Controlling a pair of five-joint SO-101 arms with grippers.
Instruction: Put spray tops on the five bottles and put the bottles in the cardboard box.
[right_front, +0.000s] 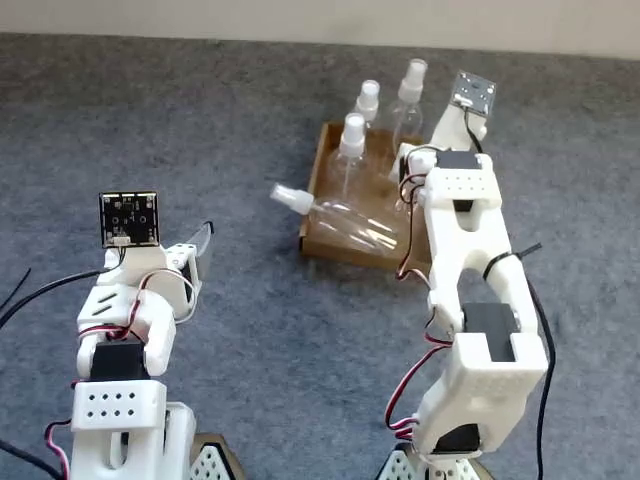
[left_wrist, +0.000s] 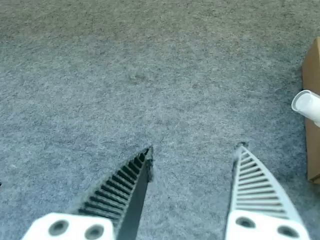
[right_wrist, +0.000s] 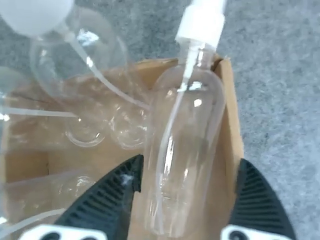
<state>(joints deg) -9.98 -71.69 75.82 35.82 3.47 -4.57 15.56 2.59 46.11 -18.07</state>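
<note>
As its wrist view reveals, right jaws straddle a bottle (right_wrist: 182, 150).

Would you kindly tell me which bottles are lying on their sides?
The two bottles whose white spray tops jut over the box wall; the two others seen from above stand upright.

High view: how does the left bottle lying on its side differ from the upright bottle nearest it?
The lying bottle rests on its side, its spray top poking out past the edge of the cardboard box; the upright bottle stands wholly inside, top pointing up. Both are clear with white spray tops fitted.
</note>
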